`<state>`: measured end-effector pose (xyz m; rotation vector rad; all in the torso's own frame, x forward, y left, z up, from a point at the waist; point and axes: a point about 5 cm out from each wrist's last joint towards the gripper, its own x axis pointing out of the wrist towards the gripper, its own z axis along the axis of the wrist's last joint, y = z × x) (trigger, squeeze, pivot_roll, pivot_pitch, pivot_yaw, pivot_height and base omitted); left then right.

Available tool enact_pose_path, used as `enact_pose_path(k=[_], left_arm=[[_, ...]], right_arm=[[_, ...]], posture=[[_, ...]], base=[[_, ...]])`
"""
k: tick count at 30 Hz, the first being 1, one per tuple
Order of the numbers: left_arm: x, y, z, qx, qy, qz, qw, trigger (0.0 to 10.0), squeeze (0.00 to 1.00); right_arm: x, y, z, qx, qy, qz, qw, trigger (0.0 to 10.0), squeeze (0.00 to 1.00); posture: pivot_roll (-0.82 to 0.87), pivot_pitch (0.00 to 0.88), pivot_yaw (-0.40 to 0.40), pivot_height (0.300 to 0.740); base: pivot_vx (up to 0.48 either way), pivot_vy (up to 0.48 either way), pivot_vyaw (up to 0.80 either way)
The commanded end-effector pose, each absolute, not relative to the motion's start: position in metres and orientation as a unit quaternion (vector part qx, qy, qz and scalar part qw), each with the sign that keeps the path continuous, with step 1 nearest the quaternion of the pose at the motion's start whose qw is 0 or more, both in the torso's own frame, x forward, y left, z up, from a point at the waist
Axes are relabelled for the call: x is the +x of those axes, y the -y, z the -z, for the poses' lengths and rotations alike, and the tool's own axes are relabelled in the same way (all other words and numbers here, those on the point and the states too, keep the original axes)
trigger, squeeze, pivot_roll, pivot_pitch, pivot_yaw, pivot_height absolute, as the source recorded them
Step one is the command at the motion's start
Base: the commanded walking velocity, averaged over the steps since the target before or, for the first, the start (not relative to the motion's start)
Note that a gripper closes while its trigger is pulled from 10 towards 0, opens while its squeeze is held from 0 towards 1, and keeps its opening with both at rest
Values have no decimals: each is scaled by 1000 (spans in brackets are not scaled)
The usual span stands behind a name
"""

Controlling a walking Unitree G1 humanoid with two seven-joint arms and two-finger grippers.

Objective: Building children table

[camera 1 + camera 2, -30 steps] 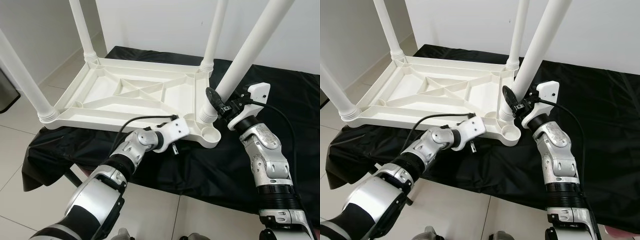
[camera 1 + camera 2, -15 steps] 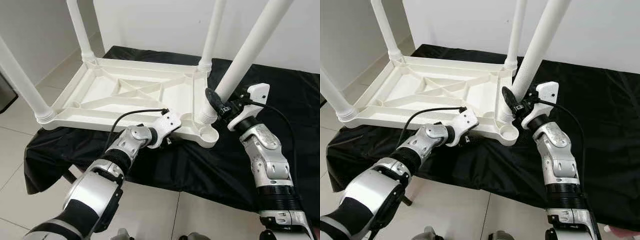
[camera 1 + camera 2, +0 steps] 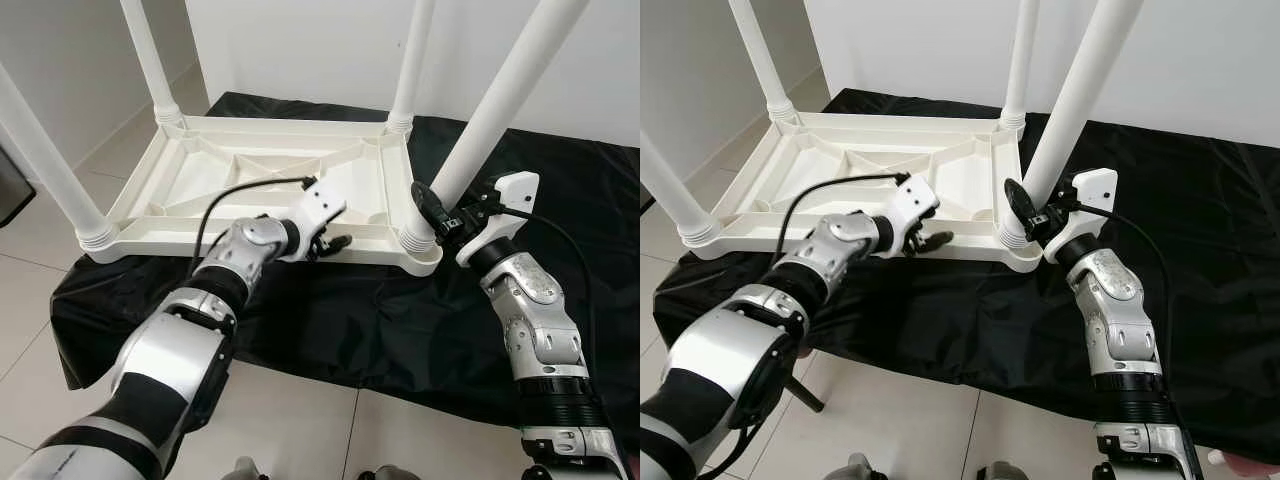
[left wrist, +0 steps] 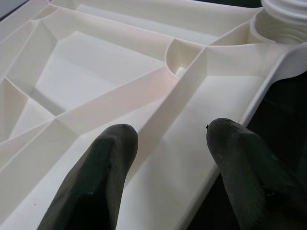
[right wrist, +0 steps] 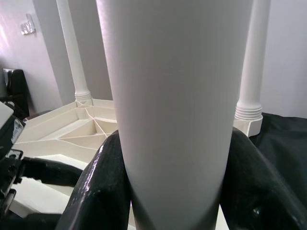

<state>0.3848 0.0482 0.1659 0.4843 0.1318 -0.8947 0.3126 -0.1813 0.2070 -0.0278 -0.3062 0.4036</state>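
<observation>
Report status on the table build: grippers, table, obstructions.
Right gripper shut on near-right leg. Left gripper open, over the upturned tabletop at its near rim. Four legs standing up. Nothing in the way.

I see a smooth, matt white plastic table [image 3: 270, 185], a slightly glossy black cloth [image 3: 400, 320], and shiny floor tiles [image 3: 40, 330].

Black cloth [image 3: 600, 200] covers surface; upturned white table [image 3: 210, 185], 4 legs up.
</observation>
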Motion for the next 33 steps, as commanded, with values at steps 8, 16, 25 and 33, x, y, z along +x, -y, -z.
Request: enact_pose_path(k=[8, 16, 25, 33], left_arm=[[375, -35, -149, 238, -68, 447, 860, 10000, 0], [365, -17, -148, 236, -52, 505, 829, 10000, 0], [363, -8, -147, 259, -56, 508, 820, 10000, 0], [367, -8, -144, 276, -83, 476, 831, 10000, 0]], right_arm=[[313, 182, -211, -16, 155, -200, 967, 10000, 0], [312, 184, -212, -17, 156, -195, 968, 10000, 0], [312, 185, -213, -18, 158, -192, 968, 10000, 0], [311, 185, -213, -17, 159, -190, 969, 10000, 0]], posture=[[-138, 0, 24, 740], [-141, 0, 27, 740], [-148, 0, 31, 740], [-154, 0, 37, 740]], base=[[0, 0, 0], [0, 0, 0], [0, 0, 0], [0, 0, 0]])
